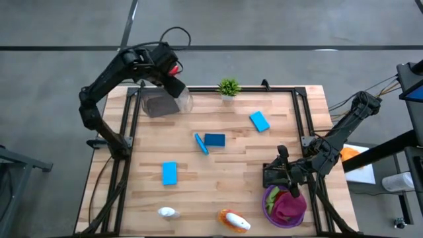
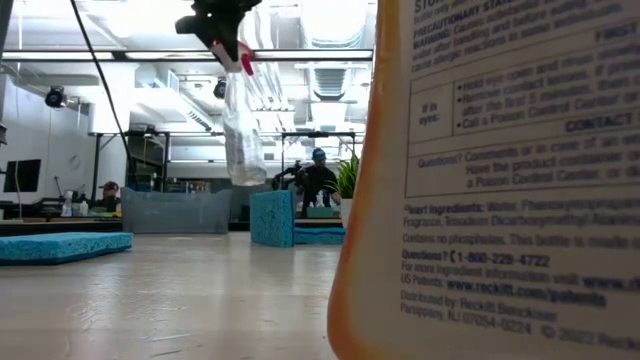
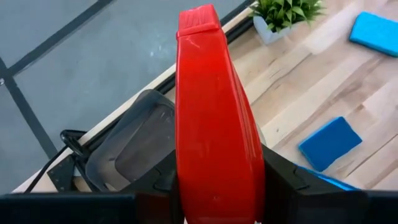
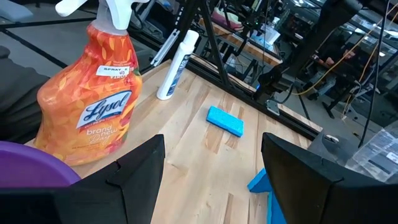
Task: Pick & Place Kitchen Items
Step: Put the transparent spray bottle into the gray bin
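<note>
My left gripper (image 1: 173, 78) is up above the table's far left corner, shut on a clear spray bottle with a red top (image 2: 243, 130). The bottle hangs over a grey bin (image 1: 157, 104). Several blue sponges lie on the wood: (image 1: 260, 121), (image 1: 215, 139), (image 1: 169, 173). A white bottle (image 1: 168, 213) and an orange spray bottle (image 1: 234, 221) stand at the near edge. My right gripper (image 4: 211, 180) waits open at the near right, above a purple bowl (image 1: 268, 198) that holds green and magenta cloths (image 1: 287, 206). My left gripper pinches the bottle's red spray head (image 3: 217, 124) between its two fingers (image 3: 283, 180), one on each flat side. The fingers slant down from above. The clear body (image 1: 184, 99) hangs below them, a little tilted and lifted clear of the table.
A tiny green potted plant (image 1: 229, 86) stands at the far edge, right of the bin. A black metal frame (image 1: 301, 112) borders the tabletop. In the low view the orange bottle (image 2: 500, 180) fills the right side. Bare wood lies between the sponges and the near edge.
</note>
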